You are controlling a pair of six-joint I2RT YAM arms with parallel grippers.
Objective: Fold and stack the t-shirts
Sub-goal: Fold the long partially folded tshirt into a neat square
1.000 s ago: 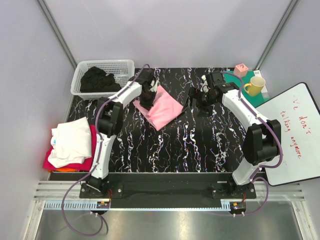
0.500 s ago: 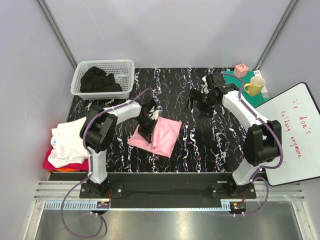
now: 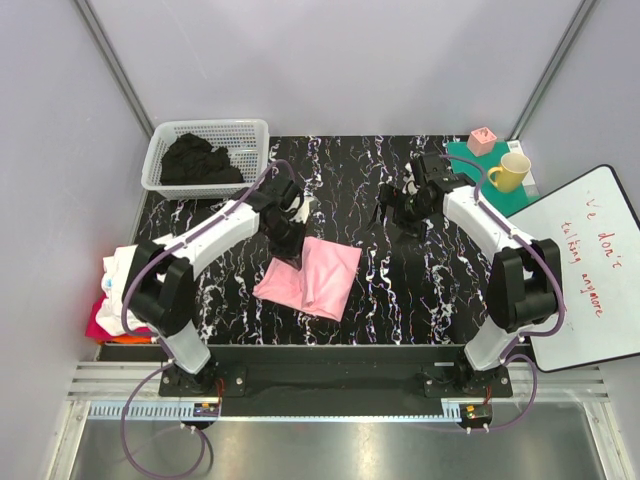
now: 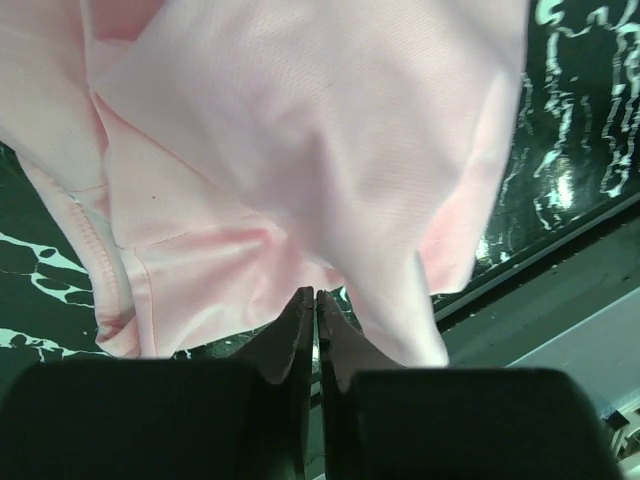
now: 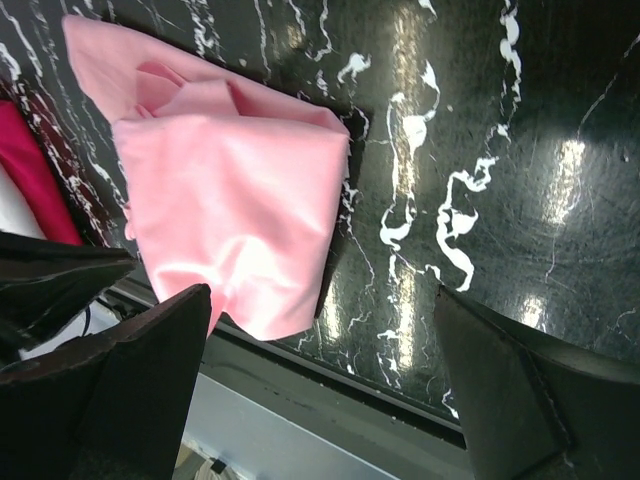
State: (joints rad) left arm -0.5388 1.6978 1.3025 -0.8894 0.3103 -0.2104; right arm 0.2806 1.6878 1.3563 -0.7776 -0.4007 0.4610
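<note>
matt pink cloth t-shirt [image 3: 310, 277], glossy marbled table [image 3: 400, 290], seemingly plastic basket [image 3: 210, 125]

Yellow mug [image 3: 512, 171], pink cube [image 3: 482, 140], whiteboard [image 3: 590, 270]

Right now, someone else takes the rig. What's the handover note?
Left gripper: shut, empty, above the pink t-shirt, which lies roughly folded mid-table.
Right gripper: open, empty, above the table right of it.
Done: white t-shirt tops the stack at the left edge.
Left: pink onto the stack; black garments wait in the white basket.
</note>
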